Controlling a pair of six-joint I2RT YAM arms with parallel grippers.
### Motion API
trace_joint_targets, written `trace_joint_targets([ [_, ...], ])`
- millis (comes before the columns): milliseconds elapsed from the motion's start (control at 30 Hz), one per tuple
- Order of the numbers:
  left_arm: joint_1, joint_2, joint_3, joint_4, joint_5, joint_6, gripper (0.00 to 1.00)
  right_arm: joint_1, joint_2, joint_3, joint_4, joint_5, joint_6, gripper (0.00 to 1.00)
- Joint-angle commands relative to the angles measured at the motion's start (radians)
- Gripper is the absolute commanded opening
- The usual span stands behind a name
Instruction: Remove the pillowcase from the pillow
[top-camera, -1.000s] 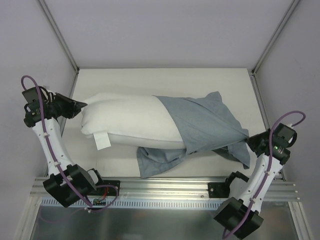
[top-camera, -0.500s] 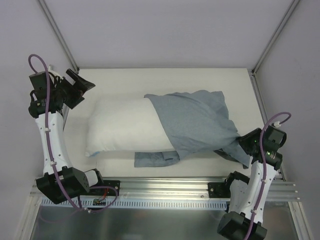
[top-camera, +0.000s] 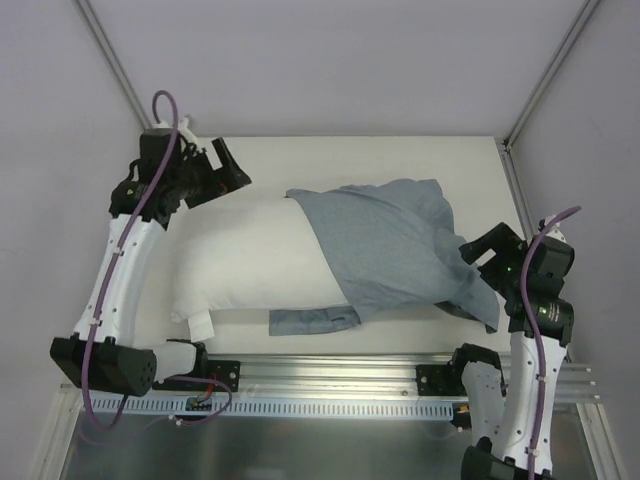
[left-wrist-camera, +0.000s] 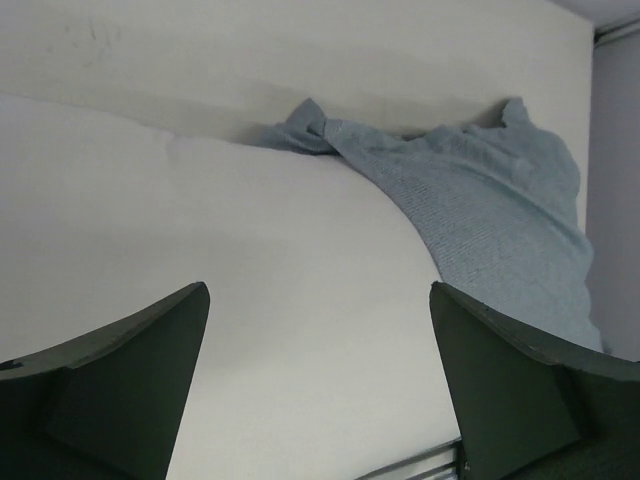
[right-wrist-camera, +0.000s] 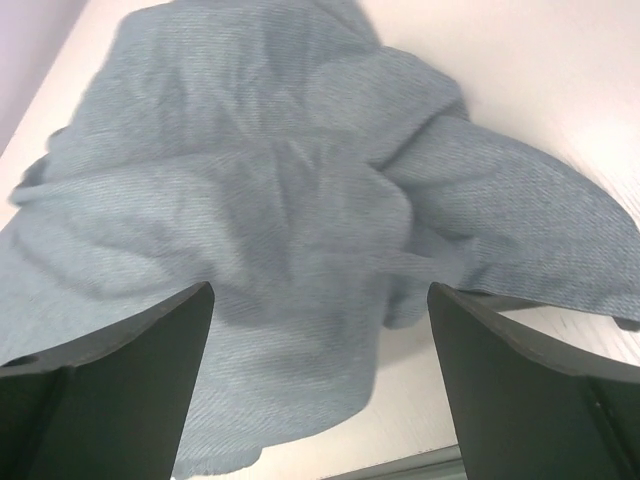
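Observation:
The white pillow (top-camera: 240, 262) lies flat across the table, its small tag (top-camera: 200, 325) at the near left corner. The grey pillowcase (top-camera: 390, 248) covers only its right part, and a loose flap (top-camera: 312, 320) lies on the table in front. My left gripper (top-camera: 228, 176) hovers open over the pillow's far left corner, holding nothing. In the left wrist view the pillow (left-wrist-camera: 250, 290) fills the space between its fingers (left-wrist-camera: 140, 380), with the pillowcase (left-wrist-camera: 490, 220) beyond. My right gripper (top-camera: 482, 252) stands open at the pillowcase's right end, above the crumpled cloth (right-wrist-camera: 280, 190).
The white table (top-camera: 330, 155) is enclosed by pale walls on the left, right and back, with metal posts at the far corners. An aluminium rail (top-camera: 330, 385) carrying both arm bases runs along the near edge. Bare tabletop (right-wrist-camera: 530, 80) shows to the right of the cloth.
Both grippers opened and let go: the left of the pillow's left end, the right of the pillowcase's end. The pillow settled flat. The left arm swung rightwards, over the pillow's far left corner.

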Motion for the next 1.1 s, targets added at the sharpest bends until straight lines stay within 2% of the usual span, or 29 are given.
trace_joint_targets([
  [0,-0.098,0.101,-0.021,-0.023,-0.158,0.014,0.93,0.085,0.027,0.080,0.024,0.045,0.022,0.93],
  [267,-0.216,0.314,-0.067,-0.025,-0.245,0.000,0.92,0.327,0.148,0.188,0.044,0.186,0.022,0.94],
  [333,-0.235,0.328,-0.116,-0.022,-0.232,-0.009,0.82,0.402,0.192,0.226,0.049,0.235,0.013,0.95],
  [400,-0.267,0.331,-0.147,-0.019,-0.231,-0.001,0.59,0.455,0.273,0.281,0.049,0.280,0.005,0.95],
  [433,-0.271,0.328,-0.176,-0.016,-0.219,-0.001,0.19,0.504,0.304,0.303,0.046,0.291,-0.008,0.95],
  [467,-0.275,0.315,-0.190,-0.014,-0.206,-0.006,0.00,0.545,0.373,0.355,0.043,0.304,-0.018,0.96],
  [500,-0.276,0.302,-0.205,-0.011,-0.190,-0.004,0.00,0.545,0.411,0.355,0.039,0.303,-0.027,0.97],
  [733,-0.278,0.082,-0.368,0.053,-0.140,-0.010,0.00,0.651,0.764,0.660,-0.019,0.251,-0.094,1.00],
  [933,-0.278,0.041,-0.401,0.060,-0.114,0.007,0.00,0.731,1.034,0.885,-0.056,0.217,-0.114,0.99],
  [1033,-0.278,0.029,-0.403,0.060,-0.111,0.011,0.00,0.775,1.116,0.924,-0.065,0.214,-0.114,0.92],
  [1067,-0.276,0.025,-0.405,0.058,-0.111,0.013,0.00,0.789,1.125,0.930,-0.063,0.231,-0.116,0.86],
])
